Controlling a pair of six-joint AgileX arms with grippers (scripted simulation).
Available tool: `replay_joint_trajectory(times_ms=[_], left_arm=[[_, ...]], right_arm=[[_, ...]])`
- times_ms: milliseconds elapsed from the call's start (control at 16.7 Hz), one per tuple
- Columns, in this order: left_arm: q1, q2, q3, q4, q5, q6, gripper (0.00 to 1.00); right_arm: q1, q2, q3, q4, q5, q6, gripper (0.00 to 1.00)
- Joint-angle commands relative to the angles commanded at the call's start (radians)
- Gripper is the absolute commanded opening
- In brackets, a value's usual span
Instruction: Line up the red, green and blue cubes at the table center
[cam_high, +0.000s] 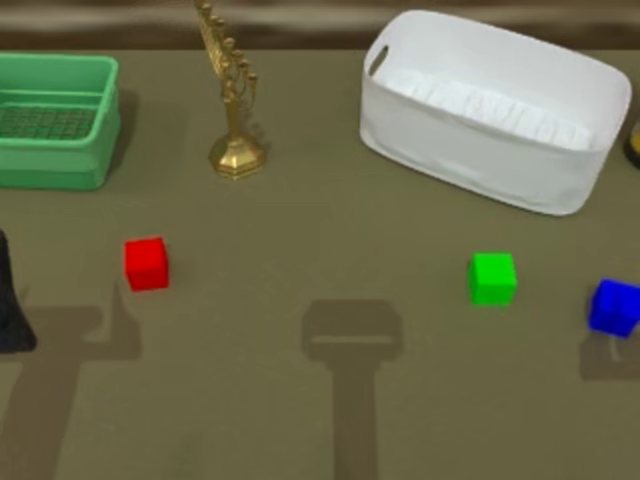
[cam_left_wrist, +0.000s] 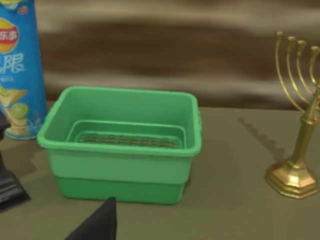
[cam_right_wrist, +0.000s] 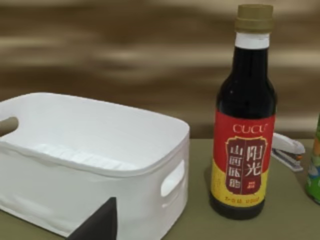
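The cubes sit apart on the desk (cam_high: 300, 420): the red cube (cam_high: 146, 263) lies toward the left side, the green cube (cam_high: 492, 278) right of the middle, and the blue cube (cam_high: 613, 307) close to the right edge, a clear gap to the right of the green one. None is at the centre yet, so the lining-up looks not yet begun. The left hand (cam_left_wrist: 97, 225) shows only as a dark fingertip in its wrist view, facing a green basket (cam_left_wrist: 120, 165) and a brass candelabrum (cam_left_wrist: 300, 130), and the red cube is out of that view; how far the fingers are spread cannot be told, and nothing is seen in them. The right hand (cam_right_wrist: 95, 222) likewise shows one dark tip before a white tub (cam_right_wrist: 75, 175) and a sauce bottle (cam_right_wrist: 245, 125), its opening untold too, with the green and blue cubes out of its view. By their look the cubes are probably light, rigid and matte, so unlikely to slip; each would best be taken across two opposite flat faces, from above. The blue cube's nearness to the edge may call for a careful approach.
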Motion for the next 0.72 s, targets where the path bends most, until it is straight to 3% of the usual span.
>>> replay_joint_trajectory(times_ms=[720], left_arm=[[-0.115,1.211,0.894,-0.636,-0.011,-0.204,1.00]], right_arm=[[0.000,0.000,0.000,0.000,0.000,0.000,1.00]])
